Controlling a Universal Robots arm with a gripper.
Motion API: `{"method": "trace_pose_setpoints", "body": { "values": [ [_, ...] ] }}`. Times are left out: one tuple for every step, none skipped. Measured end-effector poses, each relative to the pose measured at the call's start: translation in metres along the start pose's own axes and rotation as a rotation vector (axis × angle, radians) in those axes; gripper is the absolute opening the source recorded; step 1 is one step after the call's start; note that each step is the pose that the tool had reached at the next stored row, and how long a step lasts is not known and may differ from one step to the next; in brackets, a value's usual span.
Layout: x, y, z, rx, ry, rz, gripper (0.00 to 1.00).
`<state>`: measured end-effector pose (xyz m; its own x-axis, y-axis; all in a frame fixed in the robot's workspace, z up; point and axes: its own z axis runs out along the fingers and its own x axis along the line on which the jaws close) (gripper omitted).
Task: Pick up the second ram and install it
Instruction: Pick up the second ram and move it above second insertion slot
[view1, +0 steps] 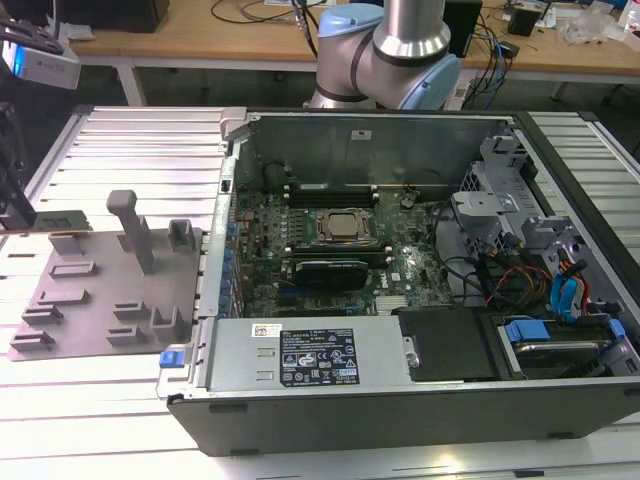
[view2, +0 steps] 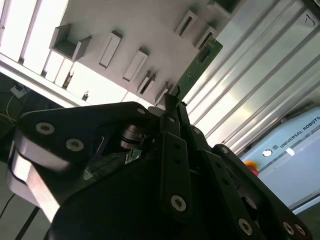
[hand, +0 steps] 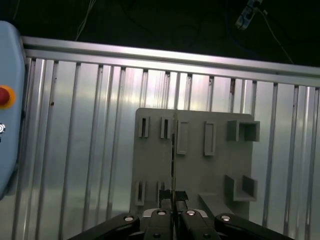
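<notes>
Slatted metal table (view1: 130, 140) in the exterior view, grey fixture plate (view1: 90, 290) beside an open computer case (view1: 350, 145). Second wrist view: gripper (view2: 172, 102) clamped on the second ram (view2: 197, 67), over that plate. First wrist view: ram edge-on, pinched.

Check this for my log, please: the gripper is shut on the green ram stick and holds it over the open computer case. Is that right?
One detail is wrong. The gripper is shut on the second ram, but holds it over the grey fixture plate, not the computer case. The first wrist view shows the plate beyond the fingertips.
</notes>
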<state>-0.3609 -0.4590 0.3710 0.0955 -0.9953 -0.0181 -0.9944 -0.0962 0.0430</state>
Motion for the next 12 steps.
{"method": "trace_pose_setpoints", "body": {
  "values": [
    [0.0000, 0.0000, -0.0010, 0.0000, 0.0000, 0.000, 0.11],
    [-0.0001, 0.0001, -0.0031, 0.0001, 0.0000, 0.000, 0.11],
    [-0.0001, 0.0002, -0.0048, 0.0000, 0.0000, 0.000, 0.11],
    [-0.0002, 0.0003, -0.0077, 0.0000, 0.0000, 0.000, 0.11],
    [-0.0002, 0.0004, -0.0097, 0.0001, 0.0000, 0.000, 0.11],
    [-0.0002, 0.0005, -0.0110, 0.0000, 0.0000, 0.000, 0.11],
    [-0.0002, 0.0005, -0.0122, 0.0000, 0.0000, 0.000, 0.11],
    [-0.0003, 0.0006, -0.0145, 0.0001, 0.0000, 0.000, 0.11],
    [-0.0003, 0.0007, -0.0166, 0.0000, 0.0000, 0.000, 0.11],
    [-0.0004, 0.0009, -0.0202, 0.0000, 0.0000, 0.000, 0.11],
    [-0.0004, 0.0009, -0.0221, 0.0000, 0.0000, 0.000, 0.11],
    [-0.0005, 0.0010, -0.0245, 0.0001, 0.0000, 0.000, 0.11]
  ]
}}
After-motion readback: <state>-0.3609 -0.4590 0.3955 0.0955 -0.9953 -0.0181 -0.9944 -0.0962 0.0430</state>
